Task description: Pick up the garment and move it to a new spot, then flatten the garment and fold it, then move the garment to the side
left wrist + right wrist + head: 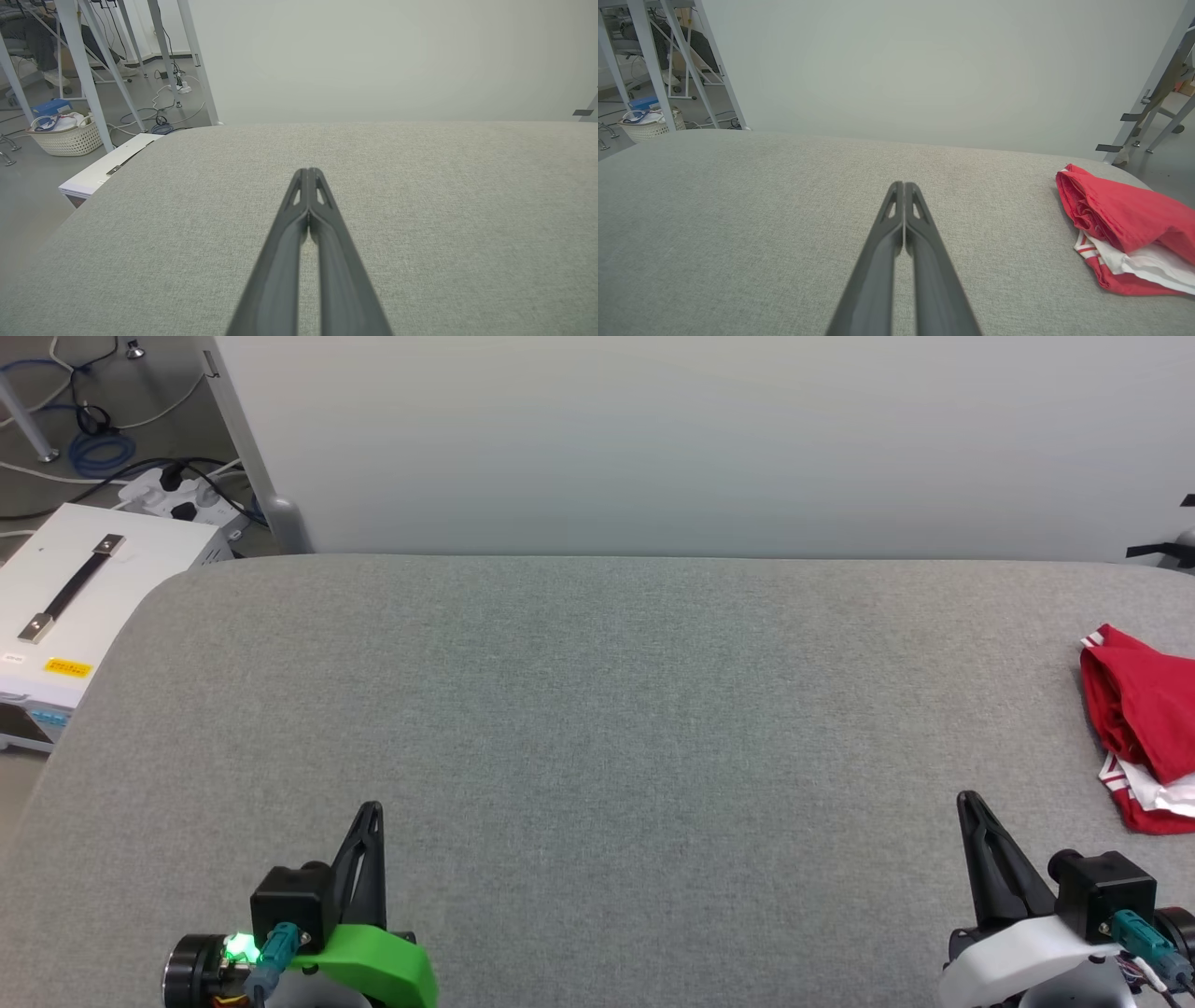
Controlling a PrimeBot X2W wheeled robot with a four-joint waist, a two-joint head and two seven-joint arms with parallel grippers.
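The garment point(1141, 721) is a red shirt with white sleeve cloth and striped trim, bunched in a loose heap at the far right edge of the grey table point(597, 709). The right wrist view has the garment point(1125, 219) at its right side, well away from the fingers. My left gripper point(372, 812) is held up at the front left, shut and empty; its fingers point(308, 175) meet at the tips. My right gripper point(967, 800) stands at the front right, shut and empty, below and left of the garment, tips pressed together point(903, 186).
A pale wall panel point(653, 439) stands behind the table. Left of the table is a white case with a black handle point(75, 588), cables and a power strip point(177, 495) on the floor. A wicker basket point(67, 135) and metal frame legs point(88, 70) stand farther left.
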